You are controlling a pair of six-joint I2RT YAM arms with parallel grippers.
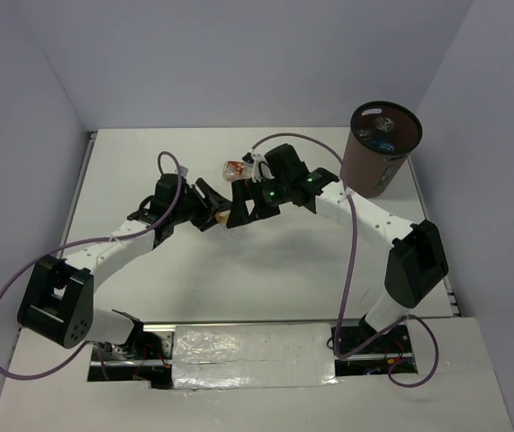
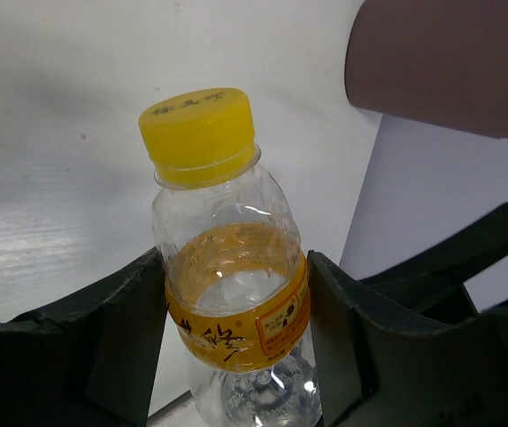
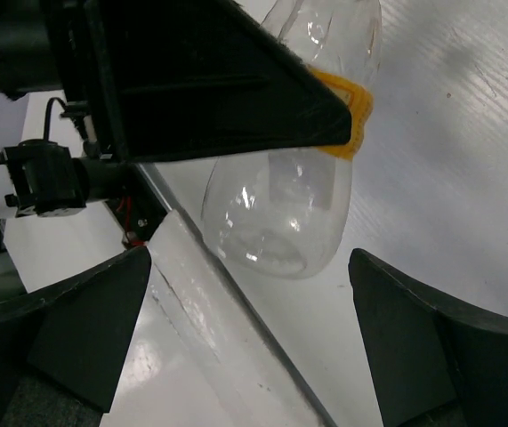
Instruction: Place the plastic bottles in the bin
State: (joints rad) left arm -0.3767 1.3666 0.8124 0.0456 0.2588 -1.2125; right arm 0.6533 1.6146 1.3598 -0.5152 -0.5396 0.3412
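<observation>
Left wrist view crops the bottle [image 2: 229, 298] at its base and most of the bin [image 2: 449, 64]

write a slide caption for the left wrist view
A yellow-capped bottle pinched at its orange label between the left fingers, brown bin at upper right

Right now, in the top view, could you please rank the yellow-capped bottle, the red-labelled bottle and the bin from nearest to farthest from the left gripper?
1. Yellow-capped bottle, held in the left gripper.
2. Red-labelled bottle, lying just beyond it.
3. Bin, far right.
</observation>
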